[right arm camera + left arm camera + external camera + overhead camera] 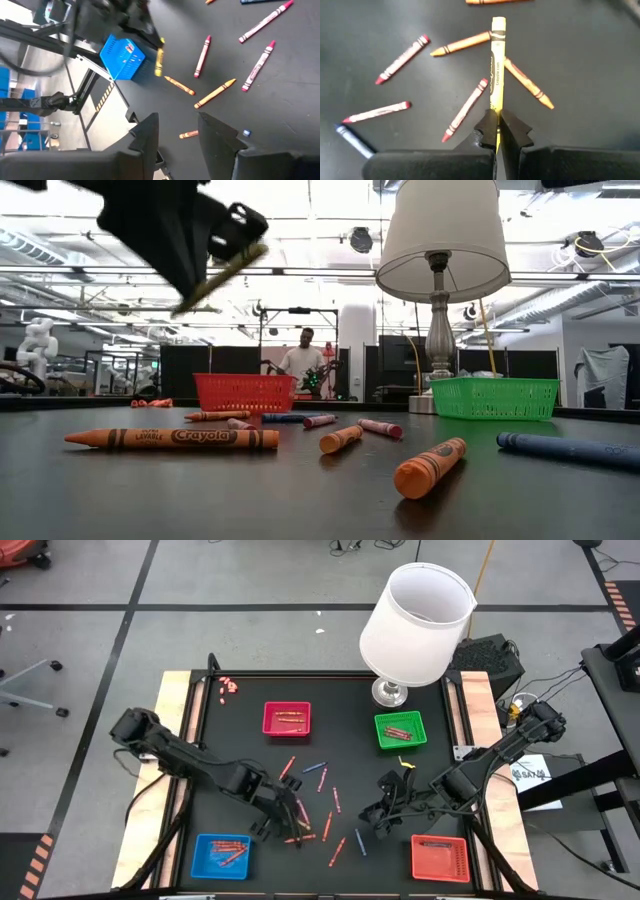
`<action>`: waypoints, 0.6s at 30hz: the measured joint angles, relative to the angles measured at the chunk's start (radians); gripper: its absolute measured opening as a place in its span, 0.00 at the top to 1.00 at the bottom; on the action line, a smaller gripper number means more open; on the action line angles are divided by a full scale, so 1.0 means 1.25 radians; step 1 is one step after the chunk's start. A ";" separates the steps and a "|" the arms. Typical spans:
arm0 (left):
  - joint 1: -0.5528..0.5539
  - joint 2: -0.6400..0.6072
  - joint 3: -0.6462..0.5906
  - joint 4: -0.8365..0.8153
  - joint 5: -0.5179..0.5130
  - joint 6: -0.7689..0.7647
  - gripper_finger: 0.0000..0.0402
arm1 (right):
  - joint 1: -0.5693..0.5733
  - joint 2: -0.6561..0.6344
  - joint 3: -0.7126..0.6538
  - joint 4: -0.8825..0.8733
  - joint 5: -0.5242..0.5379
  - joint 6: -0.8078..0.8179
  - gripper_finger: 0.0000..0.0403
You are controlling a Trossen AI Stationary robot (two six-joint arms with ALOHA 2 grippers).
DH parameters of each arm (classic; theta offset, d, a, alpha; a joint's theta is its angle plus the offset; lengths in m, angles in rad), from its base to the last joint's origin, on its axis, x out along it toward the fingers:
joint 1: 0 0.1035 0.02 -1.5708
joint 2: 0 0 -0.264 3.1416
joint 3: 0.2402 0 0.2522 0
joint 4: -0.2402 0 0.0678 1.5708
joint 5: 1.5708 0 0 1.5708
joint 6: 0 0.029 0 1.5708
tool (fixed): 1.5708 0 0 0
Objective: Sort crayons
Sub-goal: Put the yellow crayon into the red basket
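Biggest of all, a black table (240, 755) with wooden strips down both sides. On its far edge, a lamp (415, 625) with a wide white shade, just beside the green tray (400, 730). Two dark arms reaching in over the table, the left arm (190, 755) from the left side and the right arm (500, 750) from the right side. Four small square trays well apart: a red tray (287, 719) and the green one toward the far side, a blue tray (222, 855) at the near left corner, an orange-red tray (440, 857) at the near right corner, each with a few crayons inside. Far off in the room behind the table, a person (303, 360) standing. Left gripper (497, 131) up above the loose crayons (320, 805), near the blue tray, pinched tight on one end of a yellow crayon (497, 75), lifted clear of the table. Right gripper (177, 125) high over the near right part of the table, fingers partly apart, nothing between them. Loose crayons spread flat on the middle of the table between the two grippers, mostly red, pink and orange, a few blue, pointing every which way. Closest to the low camera, a long orange crayon (172, 438) lying on its side.
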 joint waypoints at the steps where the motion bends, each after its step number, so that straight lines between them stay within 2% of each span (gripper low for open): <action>1: 0.000 -0.013 0.000 -0.003 0.000 -0.010 0.99 | 0.000 0.000 0.000 -0.003 0.000 0.000 0.70; 7: 0.000 -0.081 0.000 0.001 0.000 -0.076 0.99 | 0.000 0.000 0.000 -0.008 0.006 0.001 0.70; 18: 0.000 -0.203 0.000 0.007 -0.002 -0.181 0.99 | 0.000 0.000 0.000 -0.008 0.098 0.006 0.70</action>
